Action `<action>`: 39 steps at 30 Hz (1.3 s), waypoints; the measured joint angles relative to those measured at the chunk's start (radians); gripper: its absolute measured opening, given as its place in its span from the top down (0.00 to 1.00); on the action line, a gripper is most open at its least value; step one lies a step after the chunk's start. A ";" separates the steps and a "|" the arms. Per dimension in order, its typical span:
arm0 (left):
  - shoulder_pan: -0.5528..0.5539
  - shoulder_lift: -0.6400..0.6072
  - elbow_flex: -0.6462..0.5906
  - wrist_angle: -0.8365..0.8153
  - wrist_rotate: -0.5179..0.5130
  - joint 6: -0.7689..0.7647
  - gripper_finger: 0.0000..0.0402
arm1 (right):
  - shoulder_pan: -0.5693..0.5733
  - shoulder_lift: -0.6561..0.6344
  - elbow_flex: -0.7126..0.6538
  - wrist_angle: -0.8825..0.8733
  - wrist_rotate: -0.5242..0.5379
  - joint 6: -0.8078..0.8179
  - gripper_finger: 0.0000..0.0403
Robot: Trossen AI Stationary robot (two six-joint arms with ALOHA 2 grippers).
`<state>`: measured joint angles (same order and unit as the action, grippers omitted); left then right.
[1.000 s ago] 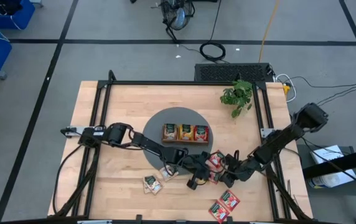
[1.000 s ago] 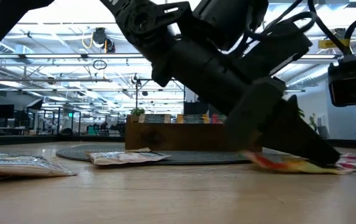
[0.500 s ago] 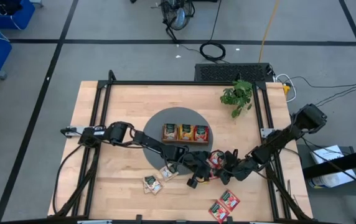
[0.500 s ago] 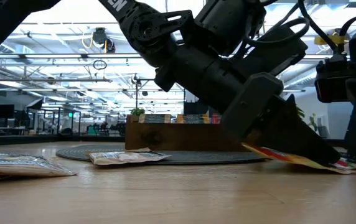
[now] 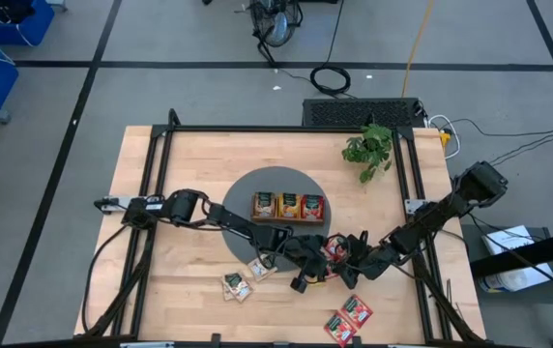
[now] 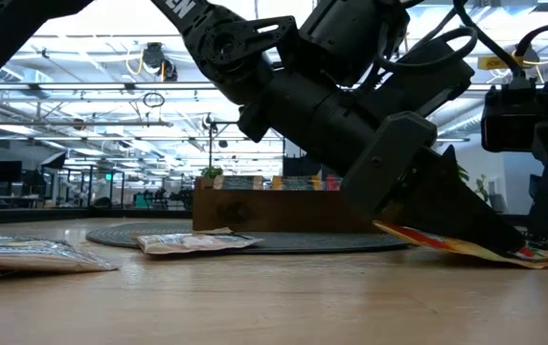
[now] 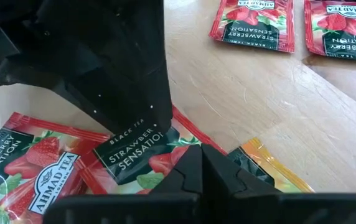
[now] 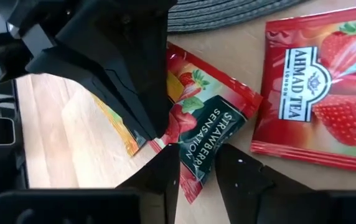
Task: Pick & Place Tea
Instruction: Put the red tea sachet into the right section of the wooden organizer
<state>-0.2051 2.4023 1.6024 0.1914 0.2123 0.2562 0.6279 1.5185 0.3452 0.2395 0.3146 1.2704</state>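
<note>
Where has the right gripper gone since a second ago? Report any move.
Yes. In the high view the right gripper has shifted up the picture toward the wooden tray, closing on the left gripper over the red sachets.

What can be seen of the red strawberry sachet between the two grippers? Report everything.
The red strawberry sachet is a flat, glossy packet printed with strawberries and a dark green panel reading "Strawberry Sensation". It sits tilted over the wooden table, overlapping an orange sachet. The shut left gripper appears to pinch one edge, and the right gripper has its open fingers around the opposite corner.
</note>
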 joint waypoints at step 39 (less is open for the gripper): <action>-0.141 -0.257 -0.002 -0.765 -0.321 -0.085 0.76 | -0.076 -0.319 0.415 -0.711 0.083 -0.593 1.00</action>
<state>-0.3457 2.1456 1.6005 -0.5732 -0.1086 0.1709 0.5514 1.1993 0.7600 -0.4713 0.3979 0.6773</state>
